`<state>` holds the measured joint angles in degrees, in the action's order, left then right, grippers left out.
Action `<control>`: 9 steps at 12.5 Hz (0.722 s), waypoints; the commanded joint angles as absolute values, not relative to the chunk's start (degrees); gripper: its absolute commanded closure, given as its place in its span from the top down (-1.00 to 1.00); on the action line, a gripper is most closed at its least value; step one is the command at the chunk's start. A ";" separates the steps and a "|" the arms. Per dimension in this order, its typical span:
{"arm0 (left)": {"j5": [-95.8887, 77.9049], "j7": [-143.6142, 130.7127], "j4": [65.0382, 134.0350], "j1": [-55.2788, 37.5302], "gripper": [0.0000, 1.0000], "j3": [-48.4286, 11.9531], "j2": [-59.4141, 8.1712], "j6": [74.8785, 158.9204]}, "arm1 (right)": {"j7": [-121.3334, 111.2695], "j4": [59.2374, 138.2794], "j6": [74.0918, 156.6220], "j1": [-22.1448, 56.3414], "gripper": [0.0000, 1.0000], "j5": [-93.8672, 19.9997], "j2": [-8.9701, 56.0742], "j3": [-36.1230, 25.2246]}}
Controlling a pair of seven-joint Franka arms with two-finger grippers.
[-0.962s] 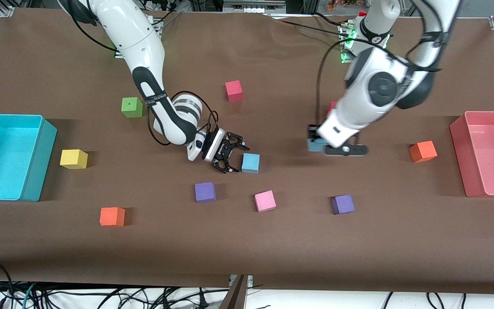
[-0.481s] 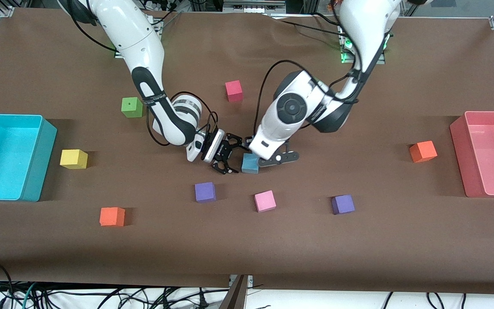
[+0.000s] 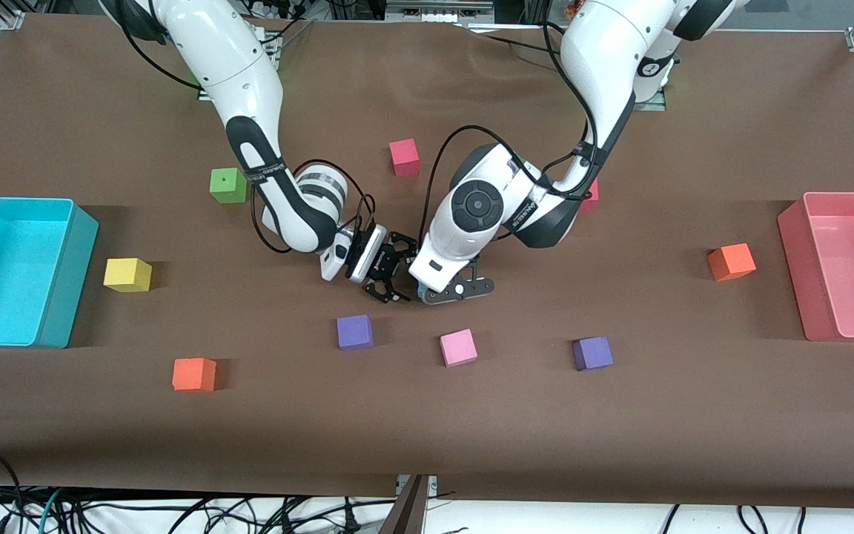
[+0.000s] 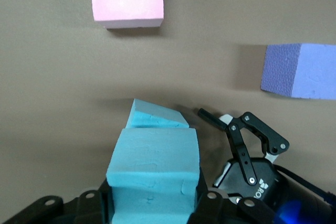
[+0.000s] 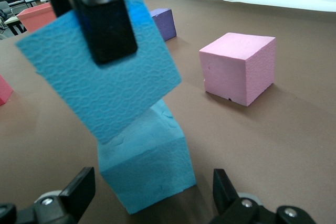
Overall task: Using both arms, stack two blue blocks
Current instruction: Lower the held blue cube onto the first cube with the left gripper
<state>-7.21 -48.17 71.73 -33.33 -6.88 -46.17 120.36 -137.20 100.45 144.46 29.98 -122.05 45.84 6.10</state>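
Observation:
My left gripper (image 4: 155,203) is shut on one blue block (image 4: 155,169) and holds it tilted right over the second blue block (image 4: 156,118), which lies on the table. I cannot tell whether the two touch. In the right wrist view the held block (image 5: 100,82) hangs above the table block (image 5: 147,169), with a left finger (image 5: 107,24) pressed on its face. My right gripper (image 5: 152,184) stands open just short of the table block, its fingers apart from it. In the front view the left gripper (image 3: 451,288) and right gripper (image 3: 391,278) meet mid-table, and the left wrist hides both blocks.
A pink cube (image 3: 458,347) and two purple cubes (image 3: 354,331) (image 3: 592,353) lie nearer the front camera. Red (image 3: 404,156), green (image 3: 227,185), yellow (image 3: 127,274) and orange (image 3: 193,374) (image 3: 731,261) cubes are scattered. A turquoise bin (image 3: 64,215) and a pink bin (image 3: 794,222) stand at the table's ends.
The left arm has swung from nearer its own end of the table to over the blue block by the right gripper, carrying its blue block. The right arm has stayed put.

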 commanded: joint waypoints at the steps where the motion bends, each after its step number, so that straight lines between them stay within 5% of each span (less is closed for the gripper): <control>1: -7.91 -48.08 69.43 -34.89 -1.00 -5.45 -48.16 120.67 | -137.55 100.28 143.88 30.32 0.99 -123.22 45.62 5.71; 9: -7.65 -47.90 69.96 -35.16 -1.00 -5.01 -48.43 120.67 | -137.46 100.28 143.88 30.32 0.99 -123.22 45.62 5.71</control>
<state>-7.21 -48.13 71.59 -34.04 -6.11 -47.62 120.85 -137.20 100.44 144.46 29.98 -122.07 45.84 6.09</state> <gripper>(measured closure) 0.427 0.004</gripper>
